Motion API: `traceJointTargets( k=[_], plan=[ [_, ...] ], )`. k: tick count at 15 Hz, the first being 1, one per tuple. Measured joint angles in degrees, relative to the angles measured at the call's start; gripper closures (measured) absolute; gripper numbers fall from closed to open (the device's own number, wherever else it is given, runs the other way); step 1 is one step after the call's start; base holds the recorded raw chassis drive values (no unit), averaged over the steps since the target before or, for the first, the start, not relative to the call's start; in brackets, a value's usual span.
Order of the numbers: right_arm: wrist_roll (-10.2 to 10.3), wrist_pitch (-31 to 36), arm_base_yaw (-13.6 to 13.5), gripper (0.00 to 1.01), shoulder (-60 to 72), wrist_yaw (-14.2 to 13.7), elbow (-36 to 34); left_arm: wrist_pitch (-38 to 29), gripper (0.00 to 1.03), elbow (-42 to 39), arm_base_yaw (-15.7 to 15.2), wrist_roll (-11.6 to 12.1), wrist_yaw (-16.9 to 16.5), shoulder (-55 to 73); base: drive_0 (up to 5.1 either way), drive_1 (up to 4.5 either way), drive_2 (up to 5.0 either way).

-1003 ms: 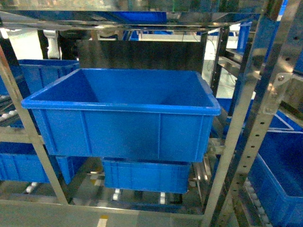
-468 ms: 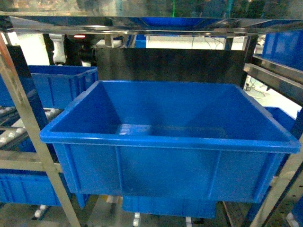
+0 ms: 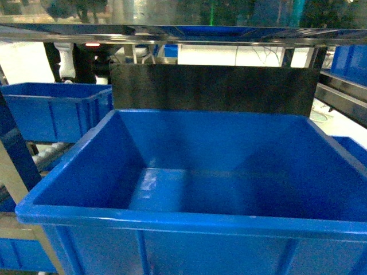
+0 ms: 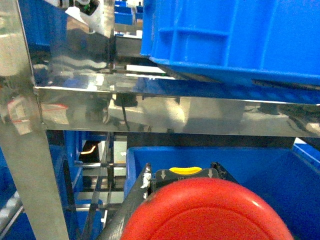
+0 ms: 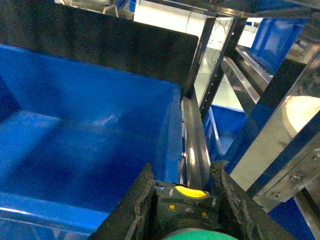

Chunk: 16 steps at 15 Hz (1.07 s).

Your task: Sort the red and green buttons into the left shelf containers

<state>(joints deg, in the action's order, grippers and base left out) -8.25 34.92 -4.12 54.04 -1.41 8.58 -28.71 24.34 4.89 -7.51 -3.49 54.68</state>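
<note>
Blue bin [image 3: 189, 223] fills lower frame, rim near bottom edge, interior open | left gripper [image 4: 182, 175] pinching red button [image 4: 207, 212] | right gripper [image 5: 182, 192] pinching green button [image 5: 200, 235], bottom centre

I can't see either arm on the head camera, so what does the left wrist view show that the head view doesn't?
Only the left wrist view shows the red button held between the left gripper fingers. Only the head view shows the big blue bin whole, its floor bare, with a dark panel behind it. Both show blue bins on the metal rack; neither shows the green button.
</note>
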Motion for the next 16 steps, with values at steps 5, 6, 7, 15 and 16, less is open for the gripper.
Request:
traceJointTargets(
  k=[5, 6, 7, 15, 16],
  plan=[
    [0.0, -0.2, 0.0, 0.72, -0.1, 0.0, 0.0, 0.0, 0.77, 0.0, 0.0, 0.0, 0.0, 0.1, 0.0, 0.00, 0.0],
    [0.0, -0.1, 0.0, 0.72, -0.2, 0.0, 0.0, 0.0, 0.77, 0.0, 0.0, 0.0, 0.0, 0.0, 0.0, 0.00, 0.0],
    [0.0, -0.1, 0.0, 0.72, -0.2, 0.0, 0.0, 0.0, 0.77, 0.0, -0.1, 0.0, 0.0, 0.0, 0.0, 0.00, 0.0],
    [-0.5, 13.4, -11.0, 0.72, 25.9, 2.5, 9.6, 0.0, 0.77, 0.0, -0.1, 0.0, 0.1, 0.0, 0.0, 0.00, 0.0],
    [-0.3, 14.3, -13.2, 0.72, 29.0, 1.6, 11.5, 0.0, 0.77, 0.0, -0.1, 0.0, 0.0, 0.0, 0.0, 0.00, 0.0]
  ],
)
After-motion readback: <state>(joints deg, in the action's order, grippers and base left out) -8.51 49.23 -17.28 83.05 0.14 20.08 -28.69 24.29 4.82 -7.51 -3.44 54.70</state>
